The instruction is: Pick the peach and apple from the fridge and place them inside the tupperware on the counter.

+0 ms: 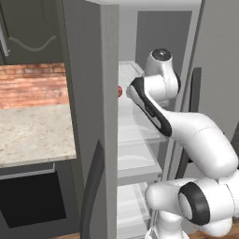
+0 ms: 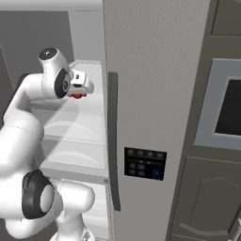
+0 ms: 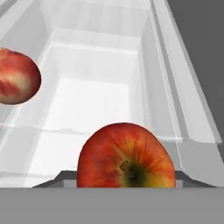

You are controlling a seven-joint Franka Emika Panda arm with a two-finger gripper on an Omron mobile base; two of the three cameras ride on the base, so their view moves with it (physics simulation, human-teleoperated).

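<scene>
At nine o'clock in the left base view we saw a speckled beige bench (image 1: 32, 135) under a red brick wall (image 1: 31, 85), with a dark oven door (image 1: 30, 200) below and a grey cabinet (image 1: 28, 30) above at eleven. At three o'clock in the right base view sat a dark built-in microwave (image 2: 226, 108), a grey panelled cabinet door (image 2: 207, 202) beneath it.

Glossy white arm (image 1: 200, 140), rounded links, black joint rings, dark grey disc capping the wrist.

Apple (image 3: 127, 156) near, peach (image 3: 16, 77) left
</scene>
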